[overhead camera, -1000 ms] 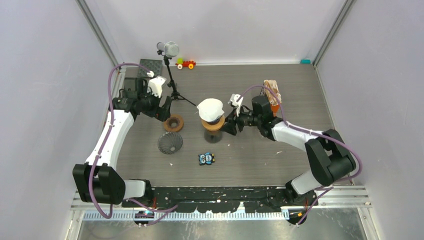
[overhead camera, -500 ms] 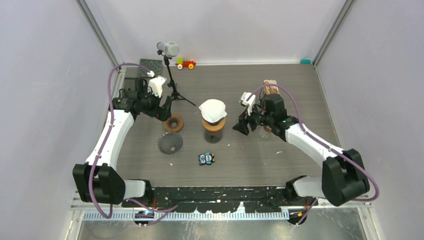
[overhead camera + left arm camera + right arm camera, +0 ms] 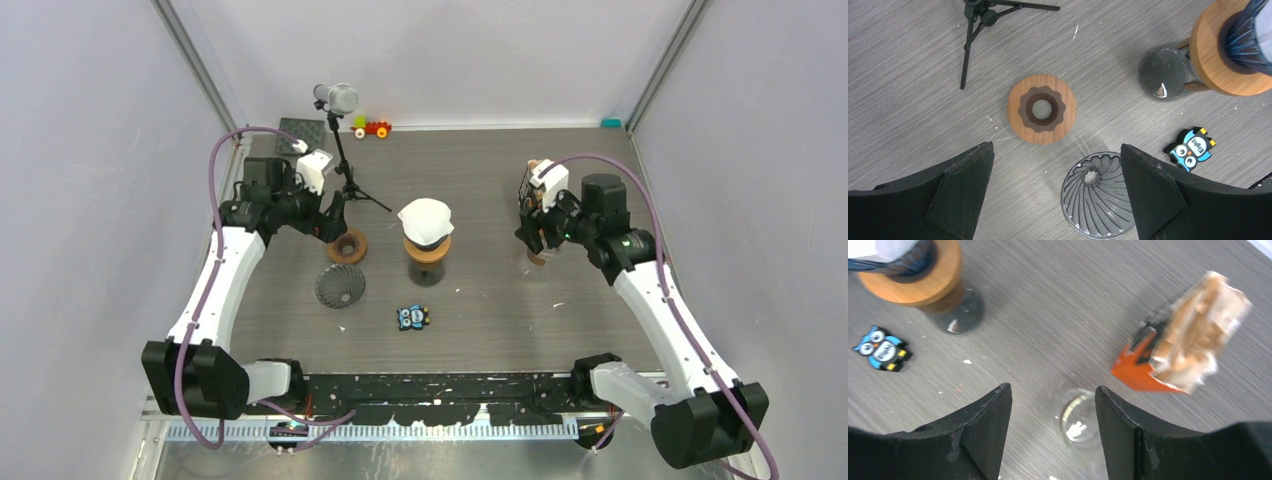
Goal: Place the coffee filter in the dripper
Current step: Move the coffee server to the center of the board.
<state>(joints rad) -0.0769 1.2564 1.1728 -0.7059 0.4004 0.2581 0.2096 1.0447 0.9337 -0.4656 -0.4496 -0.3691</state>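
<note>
Left fingers (image 3: pixel 960 192): spread wide, nothing between them.
Left gripper (image 3: pixel 1055 150): hangs over the table (image 3: pixel 500 300), above the gap between ring and spare dripper.
Ring (image 3: pixel 1042 109): wooden, dark scalloped hole, flat on the table just ahead of the left fingers.
Spare dripper (image 3: pixel 1098 195): clear ribbed cone, lying near the ring, touching nothing.
Right fingers (image 3: pixel 973 435): apart, holding nothing.
Right gripper (image 3: pixel 1053 389): above a glass (image 3: pixel 1077 426), which shows in the gap without touching either finger.
Pack (image 3: pixel 1188 340): orange, brown papers, just beside the glass.
Filter (image 3: pixel 424 218): white, seated in the dripper (image 3: pixel 1245 35), its rim standing above it.
Dripper: dark ribbed cone in a wooden collar (image 3: pixel 913 277) on the carafe (image 3: pixel 1168 75), mid-table, between the 2 arms and clear of both.
Owl (image 3: pixel 412 317): blue, flat, near side of the carafe.
Mic (image 3: pixel 340 98): on a tripod (image 3: pixel 973 30), far left.
Toy car (image 3: pixel 371 128): by the back wall.
</note>
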